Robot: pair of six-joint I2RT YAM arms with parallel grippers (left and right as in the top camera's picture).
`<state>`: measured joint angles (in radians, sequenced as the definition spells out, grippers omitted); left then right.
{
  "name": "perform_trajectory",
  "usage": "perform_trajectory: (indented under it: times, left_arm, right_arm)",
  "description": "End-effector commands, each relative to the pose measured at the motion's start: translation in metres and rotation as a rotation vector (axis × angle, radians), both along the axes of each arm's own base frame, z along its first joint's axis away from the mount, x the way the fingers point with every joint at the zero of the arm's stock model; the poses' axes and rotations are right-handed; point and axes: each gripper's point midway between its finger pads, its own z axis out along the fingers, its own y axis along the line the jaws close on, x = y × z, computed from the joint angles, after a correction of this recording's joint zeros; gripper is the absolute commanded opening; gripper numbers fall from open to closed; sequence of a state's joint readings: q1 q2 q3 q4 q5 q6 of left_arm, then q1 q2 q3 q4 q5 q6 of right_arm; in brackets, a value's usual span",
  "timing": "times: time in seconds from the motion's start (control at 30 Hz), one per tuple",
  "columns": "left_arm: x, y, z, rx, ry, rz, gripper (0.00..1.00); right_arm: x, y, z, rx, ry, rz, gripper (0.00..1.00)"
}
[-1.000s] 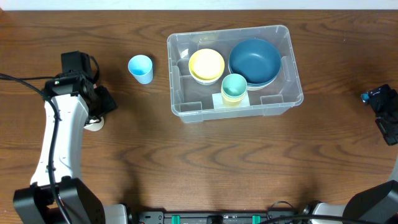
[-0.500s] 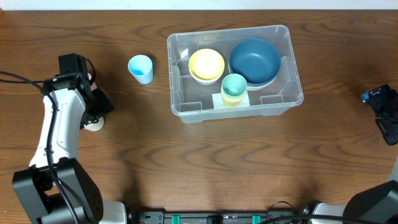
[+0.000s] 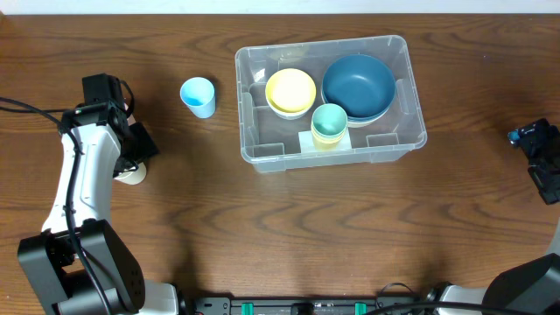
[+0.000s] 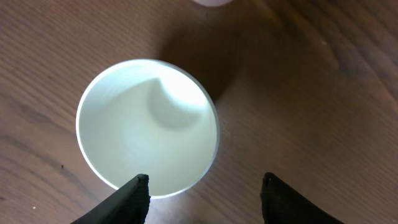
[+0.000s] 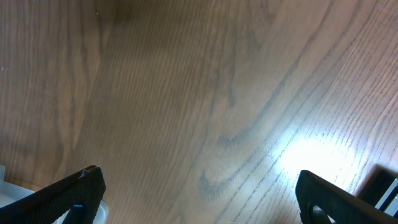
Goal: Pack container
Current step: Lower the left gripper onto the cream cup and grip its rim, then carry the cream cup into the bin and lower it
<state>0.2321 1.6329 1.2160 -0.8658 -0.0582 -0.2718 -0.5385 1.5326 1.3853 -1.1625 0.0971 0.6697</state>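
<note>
The clear container stands at the table's upper middle. It holds a dark blue bowl, a yellow bowl and a teal cup stacked on a yellow cup. A light blue cup stands on the table to its left. My left gripper is open directly above a white cup; one finger overlaps its rim. In the overhead view the white cup peeks out under the left arm. My right gripper is open and empty over bare wood at the right edge.
A small white object lies just beyond the white cup in the left wrist view. The right arm sits at the table's right edge, well away from the container.
The left arm has shifted slightly down over the white cup. The right arm and the container's contents have not moved.
</note>
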Motion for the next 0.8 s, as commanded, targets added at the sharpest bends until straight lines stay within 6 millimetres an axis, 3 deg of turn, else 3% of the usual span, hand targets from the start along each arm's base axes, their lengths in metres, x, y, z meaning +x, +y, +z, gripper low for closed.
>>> perform_trajectory:
  times: [0.0, 0.33, 0.5, 0.67, 0.77]
  left_arm:
    - [-0.008, 0.002, -0.014, 0.008, 0.038, -0.010, 0.57]
    - [-0.019, -0.001, -0.048, 0.006, 0.043, -0.009, 0.57]
    - [-0.018, -0.002, -0.049, 0.002, 0.038, -0.010, 0.33]
    - [-0.015, -0.016, -0.049, -0.079, 0.018, -0.026, 0.06]
    - [-0.010, -0.031, -0.043, -0.159, -0.004, -0.041, 0.06]
  right_arm:
    - [-0.001, -0.002, 0.001, -0.002, -0.002, -0.015, 0.99]
    - [-0.001, -0.002, 0.001, -0.003, -0.003, -0.015, 0.99]
    - [-0.001, -0.002, 0.001, -0.002, -0.003, -0.015, 0.99]
    - [-0.001, -0.002, 0.001, -0.002, -0.002, -0.015, 0.99]
    - [-0.001, -0.002, 0.001, -0.002, -0.002, -0.015, 0.99]
